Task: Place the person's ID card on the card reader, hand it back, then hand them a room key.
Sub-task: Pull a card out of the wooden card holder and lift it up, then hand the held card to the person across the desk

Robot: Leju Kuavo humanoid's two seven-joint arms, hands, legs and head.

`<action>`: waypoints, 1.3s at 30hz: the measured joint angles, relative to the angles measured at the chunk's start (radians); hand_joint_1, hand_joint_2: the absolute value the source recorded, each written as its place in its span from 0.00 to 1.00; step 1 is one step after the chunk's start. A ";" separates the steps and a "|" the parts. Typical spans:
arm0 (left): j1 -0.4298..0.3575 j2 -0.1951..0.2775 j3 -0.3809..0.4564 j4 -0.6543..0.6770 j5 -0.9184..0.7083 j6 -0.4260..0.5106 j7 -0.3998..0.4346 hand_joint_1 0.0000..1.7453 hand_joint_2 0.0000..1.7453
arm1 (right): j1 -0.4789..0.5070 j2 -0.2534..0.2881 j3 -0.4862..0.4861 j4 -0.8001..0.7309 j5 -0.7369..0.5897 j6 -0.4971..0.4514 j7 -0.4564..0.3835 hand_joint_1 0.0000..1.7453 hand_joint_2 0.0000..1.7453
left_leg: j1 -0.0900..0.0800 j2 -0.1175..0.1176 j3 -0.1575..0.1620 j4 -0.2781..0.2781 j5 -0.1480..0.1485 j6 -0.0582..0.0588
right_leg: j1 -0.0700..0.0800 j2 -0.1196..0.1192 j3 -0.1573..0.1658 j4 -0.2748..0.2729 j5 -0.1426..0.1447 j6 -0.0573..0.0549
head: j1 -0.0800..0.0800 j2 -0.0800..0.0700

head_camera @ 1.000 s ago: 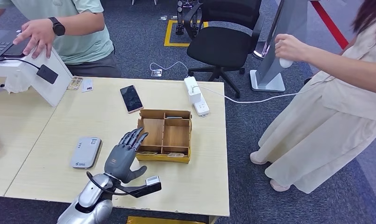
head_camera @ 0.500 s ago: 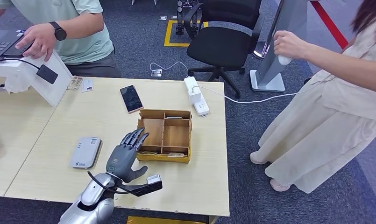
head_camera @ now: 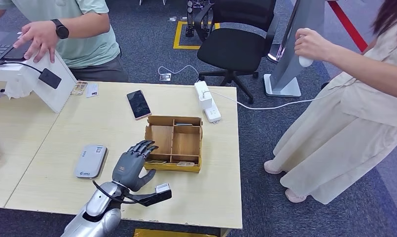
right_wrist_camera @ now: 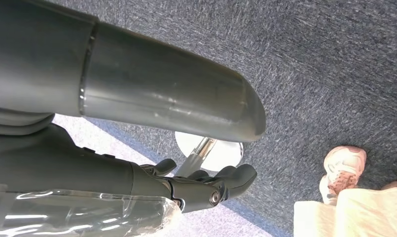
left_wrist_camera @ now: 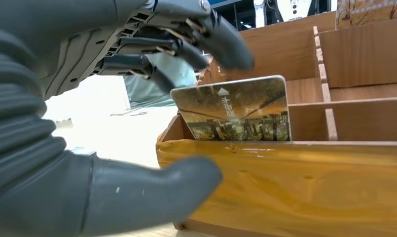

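Room key card (left_wrist_camera: 234, 109) is standing upright in the near front slot of the wooden organiser box (head_camera: 175, 141), and we are reaching for it with our left hand (head_camera: 130, 165). Our fingers (left_wrist_camera: 221, 42) are curling over the card's top edge while our thumb (left_wrist_camera: 152, 185) is resting low against the box's taped yellow front; we are not yet pinching anything, with the digits apart. Our right hand (right_wrist_camera: 206, 185) is hanging beside the body over grey carpet, fingers curled in on nothing. Beside our left hand, the grey card reader (head_camera: 90, 160) is lying flat on the table (head_camera: 112, 128). Farther off, a phone (head_camera: 138, 104) and a power strip (head_camera: 207, 101) are lying there. A person in beige (head_camera: 344, 108) is standing to the right.
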 joint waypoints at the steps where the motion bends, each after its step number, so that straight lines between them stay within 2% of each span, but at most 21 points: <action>1: 0.000 0.000 0.000 -0.001 0.002 0.001 -0.001 0.92 1.00 | 0.000 0.000 0.000 0.000 0.000 0.000 0.000 0.00 0.00 | 0.000 0.000 0.000 0.000 0.000 0.000 | 0.000 0.000 0.000 0.000 0.000 0.000 | 0.000 0.000; 4: 0.000 0.000 0.000 -0.003 0.007 0.003 -0.002 0.88 1.00 | 0.000 0.000 0.000 0.000 -0.001 0.000 0.000 0.00 0.00 | 0.000 0.000 0.000 0.000 0.000 0.000 | 0.000 0.000 0.000 0.000 0.000 0.000 | 0.000 0.000; 8: 0.003 0.000 0.005 -0.013 0.014 0.011 -0.008 0.91 1.00 | 0.000 0.000 0.000 0.000 -0.006 -0.001 0.000 0.00 0.00 | 0.000 0.000 0.000 0.000 0.000 0.000 | 0.000 0.000 0.000 0.000 0.000 0.000 | 0.000 0.000; 15: 0.020 0.001 0.016 -0.052 0.026 0.019 -0.019 0.91 1.00 | 0.001 0.000 0.000 0.000 -0.013 -0.010 0.001 0.00 0.00 | 0.000 0.000 0.000 0.000 0.000 0.000 | 0.000 0.000 0.000 0.000 0.000 0.000 | 0.000 0.000; 20: 0.030 0.001 0.018 -0.070 0.030 0.019 -0.020 0.85 1.00 | 0.001 0.000 0.000 0.000 -0.017 -0.013 0.001 0.00 0.00 | 0.000 0.000 0.000 0.000 0.000 0.000 | 0.000 0.000 0.000 0.000 0.000 0.000 | 0.000 0.000; 26: 0.041 0.002 0.022 -0.103 0.040 0.017 -0.028 0.99 1.00 | 0.002 0.000 0.000 0.000 -0.016 -0.015 0.007 0.00 0.00 | 0.000 0.000 0.000 0.000 0.000 0.000 | 0.000 0.000 0.000 0.000 0.000 0.000 | 0.000 0.000; 33: 0.034 0.011 0.033 -0.130 0.047 0.017 -0.036 1.00 1.00 | 0.004 -0.003 0.001 0.000 -0.010 -0.014 0.019 0.00 0.00 | 0.000 0.000 0.000 0.000 0.000 0.000 | 0.000 0.000 0.000 0.000 0.000 0.000 | 0.000 0.000; 39: -0.003 0.023 0.067 -0.146 0.069 0.026 -0.034 1.00 1.00 | 0.004 -0.003 0.004 0.000 -0.003 -0.013 0.025 0.00 0.00 | 0.000 0.000 0.000 0.000 0.000 0.000 | 0.000 0.000 0.000 0.000 0.000 0.000 | 0.000 0.000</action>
